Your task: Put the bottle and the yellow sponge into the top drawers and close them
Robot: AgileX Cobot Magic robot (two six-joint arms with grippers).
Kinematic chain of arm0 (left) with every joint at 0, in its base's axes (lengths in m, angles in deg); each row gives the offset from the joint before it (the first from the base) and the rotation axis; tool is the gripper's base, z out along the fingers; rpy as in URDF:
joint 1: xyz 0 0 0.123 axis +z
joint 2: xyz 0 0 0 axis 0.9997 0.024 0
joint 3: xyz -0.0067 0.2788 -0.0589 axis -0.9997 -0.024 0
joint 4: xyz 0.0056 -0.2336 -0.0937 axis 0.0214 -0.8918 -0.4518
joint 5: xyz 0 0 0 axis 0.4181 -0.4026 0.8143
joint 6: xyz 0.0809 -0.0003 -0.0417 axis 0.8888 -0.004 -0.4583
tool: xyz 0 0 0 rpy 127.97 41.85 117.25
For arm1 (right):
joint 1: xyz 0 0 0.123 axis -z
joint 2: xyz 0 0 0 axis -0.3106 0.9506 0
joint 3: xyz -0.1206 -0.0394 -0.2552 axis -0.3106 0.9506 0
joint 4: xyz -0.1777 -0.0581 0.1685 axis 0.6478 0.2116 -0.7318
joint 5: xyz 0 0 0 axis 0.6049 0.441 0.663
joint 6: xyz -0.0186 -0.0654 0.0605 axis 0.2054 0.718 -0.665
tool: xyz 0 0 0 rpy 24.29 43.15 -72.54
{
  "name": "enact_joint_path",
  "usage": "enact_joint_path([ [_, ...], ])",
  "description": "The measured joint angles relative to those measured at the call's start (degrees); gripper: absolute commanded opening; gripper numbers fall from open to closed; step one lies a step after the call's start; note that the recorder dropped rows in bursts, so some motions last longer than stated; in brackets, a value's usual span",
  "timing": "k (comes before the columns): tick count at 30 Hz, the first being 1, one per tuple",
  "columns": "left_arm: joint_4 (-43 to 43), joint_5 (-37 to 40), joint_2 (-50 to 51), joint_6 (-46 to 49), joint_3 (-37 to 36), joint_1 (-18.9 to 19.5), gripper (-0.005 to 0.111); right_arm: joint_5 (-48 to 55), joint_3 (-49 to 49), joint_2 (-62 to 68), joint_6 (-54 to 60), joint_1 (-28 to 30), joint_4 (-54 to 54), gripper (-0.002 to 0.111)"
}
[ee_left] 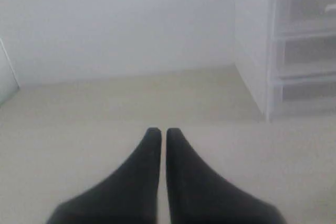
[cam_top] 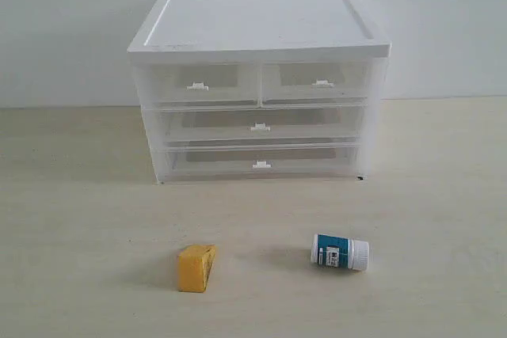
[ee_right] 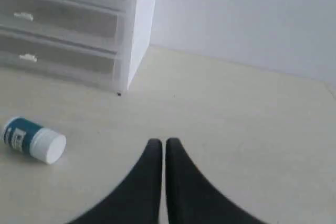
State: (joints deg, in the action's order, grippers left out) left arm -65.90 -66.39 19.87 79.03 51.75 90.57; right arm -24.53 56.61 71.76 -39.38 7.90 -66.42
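The white bottle (cam_top: 340,252) with a teal label lies on its side on the table, front right; the right wrist view also shows the bottle (ee_right: 34,140). The yellow sponge (cam_top: 195,267), a wedge, rests front left of centre. Behind them stands the white cabinet (cam_top: 259,28), its two top drawers, left (cam_top: 203,83) and right (cam_top: 317,81), both closed. Neither arm shows in the exterior view. My left gripper (ee_left: 164,132) is shut and empty above bare table, the cabinet (ee_left: 252,51) off to its side. My right gripper (ee_right: 161,142) is shut and empty, away from the bottle.
Two full-width drawers (cam_top: 260,126) (cam_top: 261,162) sit closed under the top pair. A pale wall (cam_top: 63,29) runs behind the cabinet. The light wooden table (cam_top: 444,195) spreads in front of the cabinet and to both sides.
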Motion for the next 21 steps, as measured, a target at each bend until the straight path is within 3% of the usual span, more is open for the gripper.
enact_joint_path([
  [5, -1.55, -10.33, 0.0, 0.0, 0.0, 0.0, 0.004, -12.78, 0.0, 0.0, 0.09, 0.0, 0.32, 0.0],
  [10, -1.77, -22.24, 0.0, -1.79, 0.0, 0.0, 0.004, -32.22, 0.0, -0.13, -1.42, 0.0, 0.3, 0.0],
  [21, -1.61, -67.83, -0.21, -26.29, 0.0, 0.0, 0.004, -79.1, 0.0, -0.26, -3.45, 0.0, -5.19, 0.0],
])
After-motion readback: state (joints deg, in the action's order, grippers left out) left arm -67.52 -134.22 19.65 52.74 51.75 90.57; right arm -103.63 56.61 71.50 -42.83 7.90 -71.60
